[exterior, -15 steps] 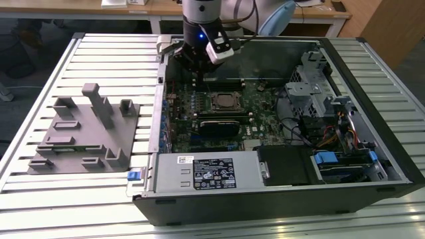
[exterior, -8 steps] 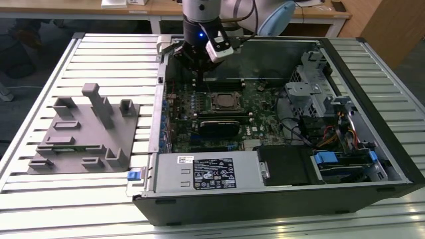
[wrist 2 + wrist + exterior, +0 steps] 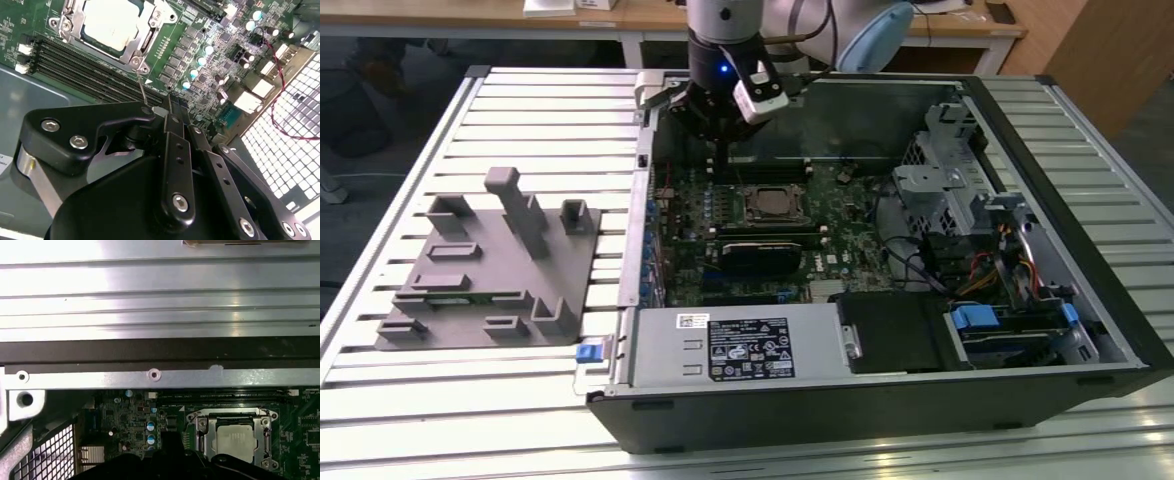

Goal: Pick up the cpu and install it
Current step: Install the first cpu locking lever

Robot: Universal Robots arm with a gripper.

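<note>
The cpu (image 3: 771, 203) lies flat in the motherboard socket inside the open computer case, its pale metal top up and the metal socket bracket (image 3: 145, 37) around it. Both wrist views show it too, as the cpu (image 3: 111, 22) and the cpu (image 3: 235, 440). My gripper (image 3: 720, 178) reaches down into the case beside the socket, toward the exterior view's left of it, with its fingers together. In the second wrist view the gripper (image 3: 167, 107) sits at the end of the thin socket lever (image 3: 142, 90); I cannot tell whether it holds the lever.
A grey fixture (image 3: 494, 260) with upright posts lies on the slatted table (image 3: 400, 150), at the exterior view's left of the case. Case walls (image 3: 640, 230), a power supply (image 3: 734, 345) and a drive cage (image 3: 947, 180) hem in the board. Black memory slots (image 3: 95, 65) run beside the socket.
</note>
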